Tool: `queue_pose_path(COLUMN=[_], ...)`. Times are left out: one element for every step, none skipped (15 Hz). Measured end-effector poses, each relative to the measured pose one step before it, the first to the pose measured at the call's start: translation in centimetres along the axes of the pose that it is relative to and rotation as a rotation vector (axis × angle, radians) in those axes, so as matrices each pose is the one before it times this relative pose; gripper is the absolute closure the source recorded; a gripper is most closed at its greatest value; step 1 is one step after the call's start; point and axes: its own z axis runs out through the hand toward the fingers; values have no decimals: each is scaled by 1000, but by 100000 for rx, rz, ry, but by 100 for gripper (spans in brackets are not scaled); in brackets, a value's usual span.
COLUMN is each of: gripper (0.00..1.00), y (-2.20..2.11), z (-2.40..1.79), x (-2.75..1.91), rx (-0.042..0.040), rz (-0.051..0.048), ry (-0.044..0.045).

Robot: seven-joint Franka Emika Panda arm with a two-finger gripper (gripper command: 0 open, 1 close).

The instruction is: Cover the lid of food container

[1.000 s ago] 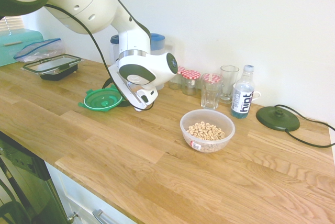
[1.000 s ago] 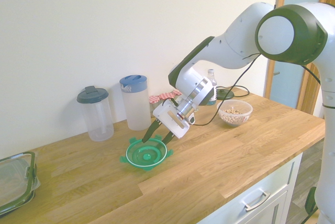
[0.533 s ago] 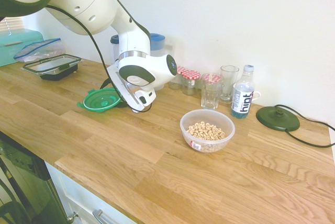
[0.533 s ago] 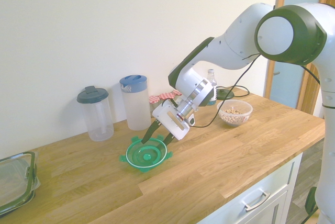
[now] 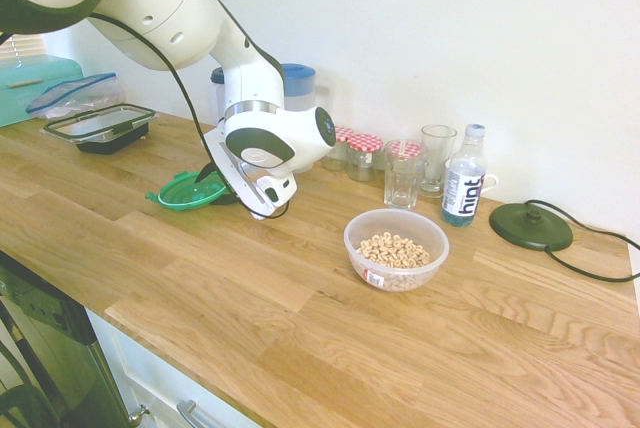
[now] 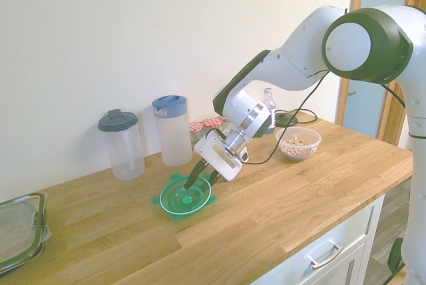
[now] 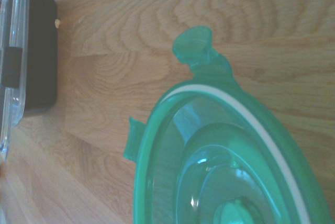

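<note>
From my remote station I see the gripper (image 6: 201, 180) angled down over the wooden counter (image 5: 300, 298), its two dark fingers (image 6: 194, 174) closed in on the near rim of the lid (image 6: 185, 195), one finger on each side of that rim as far as the second exterior view lets me judge. The green lid sits tilted, the edge by the fingers raised off the wood while the far edge looks to be touching the counter; in the first exterior view the lid (image 5: 188, 191) shows as a slanted green disc just left of the wrist housing. The wrist view fills up with the lid (image 7: 230, 166), its white arc and one snap tab clear against the wood grain, and a dark-rimmed rectangular container (image 7: 29, 56) shows at the edge of that picture. The food container (image 5: 396, 248), a clear round bowl holding cereal rings, stands open on the counter well apart from the lid, toward the arm's base side in the second exterior view (image 6: 299, 143). Behind the bowl I make out a drinking glass (image 5: 403, 174), a second glass (image 5: 437, 159), a water bottle (image 5: 463, 190) and small jars with red checked tops (image 5: 363, 156). Two tall plastic jugs (image 6: 173, 130) stand by the wall behind the lid.
</note>
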Motion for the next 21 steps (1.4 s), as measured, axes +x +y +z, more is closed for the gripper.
queue_pose_path(gripper=[100,100,100,100,100,100,100,100,100,100,100,100,100,100,100,100,100,100,100,100,100], y=[-6,-20,-28,-42,-29,-10,2,15,28,78,136,188,186,214,222,148,-590,-1154,-1683,-1626,-1279], z=[13,22,29,44,28,4,-2,-5,-26,-99,-180,-261,-295,-364,-439,-575,-1237,-1989,-2948,-3454,-3634], x=[-3,-15,-5,5,3,-4,3,8,5,29,45,66,97,113,125,94,-237,-698,-1341,-1724,-1907], rx=[-121,-187,-349,-361,-216,-59,-54,-153,-98,-146,-414,-591,-325,-1153,-2479,-3833,-3701,-4269,-5157,-5756,-5964], rz=[-9,59,139,289,256,135,93,231,315,322,291,354,467,650,737,620,-624,-1689,-1710,-1014,-399], ry=[63,92,296,507,338,57,39,84,57,167,298,420,444,601,879,1190,2211,3646,4657,5271,5625])
